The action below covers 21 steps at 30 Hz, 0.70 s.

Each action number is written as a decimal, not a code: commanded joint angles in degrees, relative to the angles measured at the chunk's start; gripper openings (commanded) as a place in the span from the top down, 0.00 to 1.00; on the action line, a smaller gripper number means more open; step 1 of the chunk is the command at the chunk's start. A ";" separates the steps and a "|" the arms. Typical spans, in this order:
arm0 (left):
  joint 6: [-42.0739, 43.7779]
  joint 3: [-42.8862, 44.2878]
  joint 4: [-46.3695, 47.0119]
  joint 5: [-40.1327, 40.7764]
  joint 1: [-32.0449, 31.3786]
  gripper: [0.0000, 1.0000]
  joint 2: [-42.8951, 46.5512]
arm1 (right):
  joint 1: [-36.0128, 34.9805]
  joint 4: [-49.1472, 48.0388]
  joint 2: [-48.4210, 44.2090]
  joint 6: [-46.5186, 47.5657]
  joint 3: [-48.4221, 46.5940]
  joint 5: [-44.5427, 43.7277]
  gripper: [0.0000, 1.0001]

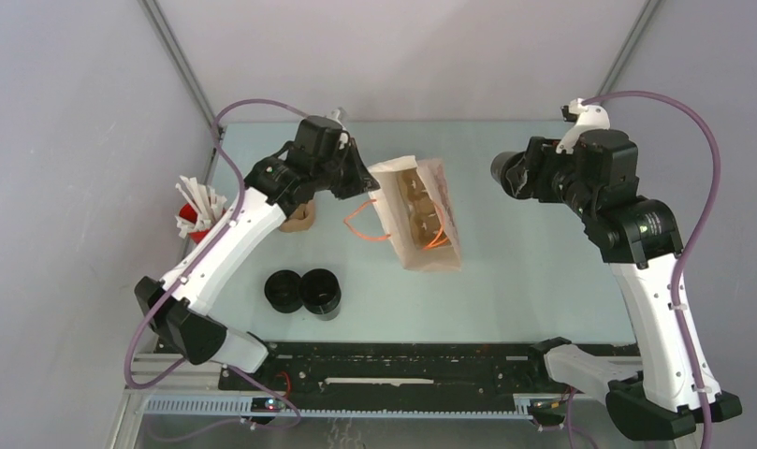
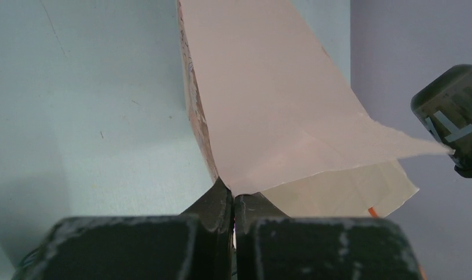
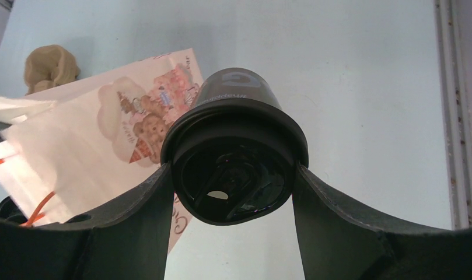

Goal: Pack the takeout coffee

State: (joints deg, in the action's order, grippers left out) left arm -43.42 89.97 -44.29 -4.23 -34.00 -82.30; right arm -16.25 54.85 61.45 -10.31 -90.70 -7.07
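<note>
My right gripper (image 3: 233,175) is shut on one takeout coffee (image 3: 236,146), a black cup with a black lid, both fingers pressing the lid's rim. It hangs in the air right of the printed paper bag (image 1: 416,215), and the cup (image 1: 508,176) points toward the bag. My left gripper (image 2: 234,195) is shut on the bag's paper edge (image 2: 268,99), at the bag's far left corner (image 1: 372,176). Two more black cups (image 1: 283,290) (image 1: 320,293) stand side by side on the table near the left arm.
A red cup with white sticks (image 1: 198,210) stands at the left edge. The brown pulp carrier (image 1: 298,217) sits partly under the left arm. The bag's orange handle (image 1: 360,223) sticks out in the air left of the bag. A metal rail (image 3: 455,116) borders the right side.
</note>
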 commanded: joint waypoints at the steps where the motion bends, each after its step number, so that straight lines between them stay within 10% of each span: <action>1: 1.62 5.26 0.56 1.81 -0.23 1.00 -0.80 | 0.25 -4.44 -0.41 0.78 -2.72 4.61 1.00; 11: -3.47 23.04 -21.51 3.33 -0.02 1.00 -11.04 | -8.65 -4.24 5.80 -1.99 -13.67 20.10 1.00; 21: -7.88 13.78 -15.46 4.88 -0.26 1.00 -7.00 | -38.42 9.12 17.43 6.26 -29.99 -6.95 1.00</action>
State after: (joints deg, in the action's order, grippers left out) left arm -47.81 104.95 -61.58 -1.45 -34.02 -92.18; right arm -48.56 58.00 77.38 -7.73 -117.93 -0.60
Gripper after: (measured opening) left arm 0.006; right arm 0.721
